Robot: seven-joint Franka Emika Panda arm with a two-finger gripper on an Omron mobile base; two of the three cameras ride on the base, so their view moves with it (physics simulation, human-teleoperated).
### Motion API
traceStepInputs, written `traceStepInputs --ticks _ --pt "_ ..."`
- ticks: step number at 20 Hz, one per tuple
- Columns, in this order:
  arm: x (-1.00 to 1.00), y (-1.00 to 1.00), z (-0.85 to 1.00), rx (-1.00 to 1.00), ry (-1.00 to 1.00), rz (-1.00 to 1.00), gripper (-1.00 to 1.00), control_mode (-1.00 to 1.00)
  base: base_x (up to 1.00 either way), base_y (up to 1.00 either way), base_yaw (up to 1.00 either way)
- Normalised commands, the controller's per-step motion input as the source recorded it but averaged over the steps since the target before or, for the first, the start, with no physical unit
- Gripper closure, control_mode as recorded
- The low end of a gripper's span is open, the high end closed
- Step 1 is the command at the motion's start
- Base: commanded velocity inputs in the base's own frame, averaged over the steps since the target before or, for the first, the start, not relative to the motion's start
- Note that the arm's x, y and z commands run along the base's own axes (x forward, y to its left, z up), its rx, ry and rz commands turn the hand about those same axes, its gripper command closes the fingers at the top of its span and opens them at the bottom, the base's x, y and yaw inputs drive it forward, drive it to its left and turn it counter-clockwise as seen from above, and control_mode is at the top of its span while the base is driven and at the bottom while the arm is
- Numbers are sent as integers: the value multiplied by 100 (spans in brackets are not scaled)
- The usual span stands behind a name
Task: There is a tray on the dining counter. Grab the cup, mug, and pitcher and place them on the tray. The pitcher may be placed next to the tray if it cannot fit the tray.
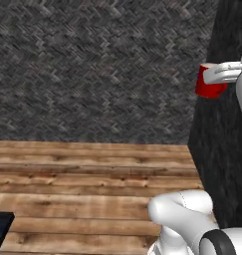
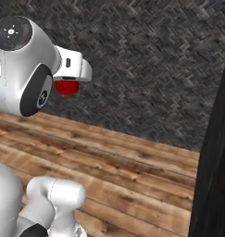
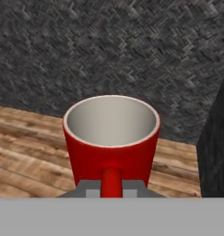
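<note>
A: So, where is the mug (image 3: 111, 143)?
B: High above the wood floor (image 1: 87, 194), before the dark woven wall (image 1: 92, 64), upright.
A: And the gripper (image 3: 111, 186)?
B: Jaws narrow, clamped on its handle.

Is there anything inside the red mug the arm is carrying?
In the hand view the mug is upright and its pale grey inside shows nothing down the far wall. The near rim covers the very bottom, so a little liquid there cannot be ruled out. The fingers grip its handle.

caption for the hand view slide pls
Pincer shut on the red mug by its handle, carried upright above a wooden floor.
</note>
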Motion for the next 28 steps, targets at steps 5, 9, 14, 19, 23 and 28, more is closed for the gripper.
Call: traceStepInputs --ticks 5,9,14,19,23,28 --pt "0 0 0 0 0 0 100 100 100 0 26" --pt "0 0 0 0 0 0 100 100 100 0 26" --pt "0 0 0 0 0 0 100 100 100 0 34" --pt "0 0 0 0 0 0 100 100 100 0 64" --pt "0 0 0 0 0 0 100 100 100 0 82" --pt "0 0 0 0 0 0 100 100 100 0 80"
